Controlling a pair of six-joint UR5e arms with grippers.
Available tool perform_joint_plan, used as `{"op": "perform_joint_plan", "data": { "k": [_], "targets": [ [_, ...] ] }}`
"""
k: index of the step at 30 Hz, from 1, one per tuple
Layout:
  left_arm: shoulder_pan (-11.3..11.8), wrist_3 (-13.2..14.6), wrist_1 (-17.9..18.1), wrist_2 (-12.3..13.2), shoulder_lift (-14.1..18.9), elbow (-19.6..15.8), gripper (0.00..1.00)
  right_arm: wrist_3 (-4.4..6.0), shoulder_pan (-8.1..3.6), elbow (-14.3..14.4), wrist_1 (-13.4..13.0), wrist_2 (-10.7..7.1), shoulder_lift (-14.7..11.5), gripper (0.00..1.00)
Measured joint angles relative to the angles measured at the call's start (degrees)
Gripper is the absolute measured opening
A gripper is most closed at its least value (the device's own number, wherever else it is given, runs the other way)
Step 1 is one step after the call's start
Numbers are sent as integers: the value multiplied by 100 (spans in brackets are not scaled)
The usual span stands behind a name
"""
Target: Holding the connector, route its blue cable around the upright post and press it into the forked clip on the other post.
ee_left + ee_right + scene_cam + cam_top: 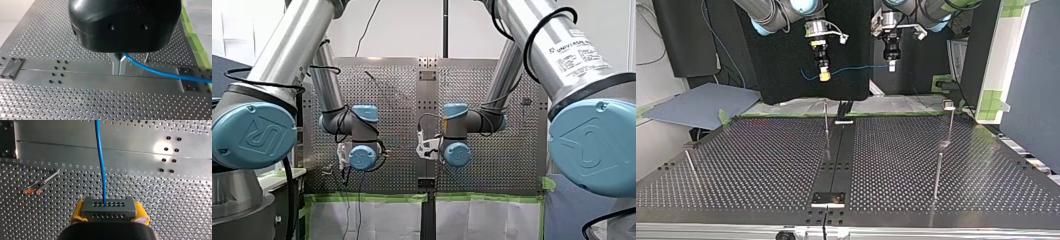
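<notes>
In the right wrist view my right gripper [109, 213] is shut on a grey connector [109, 206], held between yellow pads [76, 213]. The blue cable [100, 160] leaves the connector and runs straight ahead over the plate. In the left wrist view my left gripper [119, 71] has its metal fingers shut on the blue cable [160, 72], which trails off to one side. In the top view both grippers hang high above the table's far edge, my right gripper [824, 75] and my left gripper [892, 65], with the cable [856, 68] slung between them.
Thin upright posts stand on the perforated table [761, 165]: one near the centre strip [825, 120], one with a small head on top [949, 106] at the top view's right, a plain one [937, 175] nearer the camera, and one [691, 167] at the left.
</notes>
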Motion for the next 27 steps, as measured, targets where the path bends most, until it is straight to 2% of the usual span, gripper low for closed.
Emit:
{"op": "perform_joint_plan", "data": {
  "k": [14,20,23,27],
  "targets": [
    [0,0,0,0,0,0,0,11,-10,-10,10,-5,10,0],
    [0,0,0,0,0,0,0,154,-212,-94,211,-16,213,0],
    [0,0,0,0,0,0,0,176,-325,-102,348,-17,348,0],
    [0,0,0,0,0,0,0,183,-377,-103,533,-18,550,0]
  ]
}}
